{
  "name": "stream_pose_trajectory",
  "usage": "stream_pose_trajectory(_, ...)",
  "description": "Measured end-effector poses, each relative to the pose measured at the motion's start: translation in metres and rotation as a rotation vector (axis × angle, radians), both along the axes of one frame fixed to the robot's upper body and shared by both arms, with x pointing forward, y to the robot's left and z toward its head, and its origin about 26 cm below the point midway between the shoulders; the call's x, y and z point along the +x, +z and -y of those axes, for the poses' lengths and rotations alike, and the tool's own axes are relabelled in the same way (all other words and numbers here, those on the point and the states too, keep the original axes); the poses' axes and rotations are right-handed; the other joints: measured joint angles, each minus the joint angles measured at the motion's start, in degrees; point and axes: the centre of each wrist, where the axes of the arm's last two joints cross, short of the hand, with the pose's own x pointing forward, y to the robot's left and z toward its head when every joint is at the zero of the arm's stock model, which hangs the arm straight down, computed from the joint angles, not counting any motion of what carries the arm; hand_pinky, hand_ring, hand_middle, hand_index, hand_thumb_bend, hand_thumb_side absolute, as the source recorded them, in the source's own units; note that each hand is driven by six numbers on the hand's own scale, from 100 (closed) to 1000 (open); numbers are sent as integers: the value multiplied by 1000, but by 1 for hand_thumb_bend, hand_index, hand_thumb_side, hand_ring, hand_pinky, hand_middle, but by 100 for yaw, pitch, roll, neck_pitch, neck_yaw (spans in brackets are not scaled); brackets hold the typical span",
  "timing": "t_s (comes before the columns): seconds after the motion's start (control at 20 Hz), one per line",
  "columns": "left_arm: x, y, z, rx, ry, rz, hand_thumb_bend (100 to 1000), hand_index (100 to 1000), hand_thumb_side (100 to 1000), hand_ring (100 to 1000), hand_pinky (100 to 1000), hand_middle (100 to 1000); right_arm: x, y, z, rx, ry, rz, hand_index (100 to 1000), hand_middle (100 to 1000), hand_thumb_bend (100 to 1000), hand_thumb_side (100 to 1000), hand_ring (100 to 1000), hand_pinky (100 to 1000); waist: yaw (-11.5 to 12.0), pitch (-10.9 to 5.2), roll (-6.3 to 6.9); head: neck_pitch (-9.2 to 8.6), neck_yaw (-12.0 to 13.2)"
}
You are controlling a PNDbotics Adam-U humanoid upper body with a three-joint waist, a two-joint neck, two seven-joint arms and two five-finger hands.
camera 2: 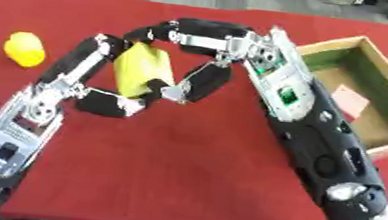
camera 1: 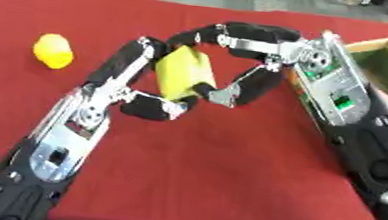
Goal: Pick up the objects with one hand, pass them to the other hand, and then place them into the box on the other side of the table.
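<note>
Both hands meet over the red table [camera 1: 227,175], a little left of the box [camera 2: 384,83], with a yellow block [camera 1: 183,72] between them. The left hand [camera 1: 125,83] comes up from the lower left; its fingers run up the block's left side and its thumb curls under the lower edge, so it is closed round the block. The right hand [camera 2: 206,58] reaches over from the box side; its fingers arch across the top of the block and its thumb reaches in from the lower right, but it is not yet closed on the block. The block sits tilted, raised off the cloth as far as I can judge, gripped by the left hand alone.

This reads as the hand-over itself: the block has been lifted and is being passed from one hand to the other, most likely left to right, since the box lies on the right.

The next move calls for the right hand to close on the block before the left lets go. Once it has, the left must straighten its fingers and draw back clear, then the right arm must swing toward the box and release over its open top. The box already holds something pale pink [camera 2: 349,98].

A second yellow object [camera 1: 53,51], rounded, lies on the table well left of the box, beyond the left hand, untouched.
</note>
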Motion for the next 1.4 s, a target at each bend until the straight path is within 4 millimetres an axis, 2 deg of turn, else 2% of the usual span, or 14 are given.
stream_pose_trajectory(0.35, -1, -2, -2, -7, 8, 4, 100, 548, 194, 510, 635, 457, -1, -3, 0, -2, 4, 3, 1000, 900, 205, 338, 1000, 1000, -9, 0, -13, 3, -14)
stream_pose_trajectory(0.8, -1, -1, -5, -7, 15, 13, 100, 549, 200, 509, 635, 457, -2, -5, 0, -5, 8, 7, 1000, 897, 214, 333, 1000, 1000, -10, 1, -14, 7, -47)
stream_pose_trajectory(1.4, -1, -1, -5, -2, 0, 7, 100, 549, 191, 508, 635, 457, -2, -6, -1, -3, 5, 7, 1000, 872, 130, 304, 1000, 1000, -11, 11, -13, 23, -95)
